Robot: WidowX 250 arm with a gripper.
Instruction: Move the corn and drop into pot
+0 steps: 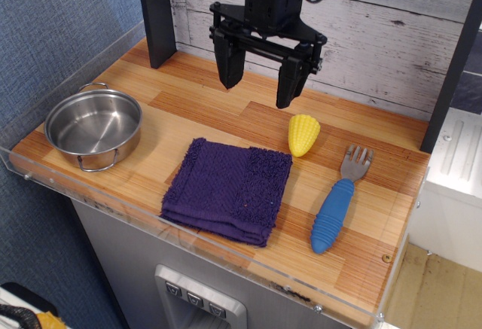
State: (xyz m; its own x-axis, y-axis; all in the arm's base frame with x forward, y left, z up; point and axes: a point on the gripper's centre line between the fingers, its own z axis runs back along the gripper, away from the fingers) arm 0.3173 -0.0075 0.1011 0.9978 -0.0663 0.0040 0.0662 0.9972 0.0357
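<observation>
The yellow toy corn (303,134) lies on the wooden counter, just beyond the right corner of the purple cloth. The shiny steel pot (93,128) stands empty at the counter's left end. My black gripper (258,93) hangs open and empty above the counter's back middle, up and to the left of the corn. Its right finger (287,86) is a short way above and behind the corn, not touching it.
A folded purple cloth (228,189) lies at the front middle. A fork with a blue handle (337,207) lies to the right of the corn. A dark post (156,14) stands at the back left. A clear plastic lip (188,236) edges the counter's front and left.
</observation>
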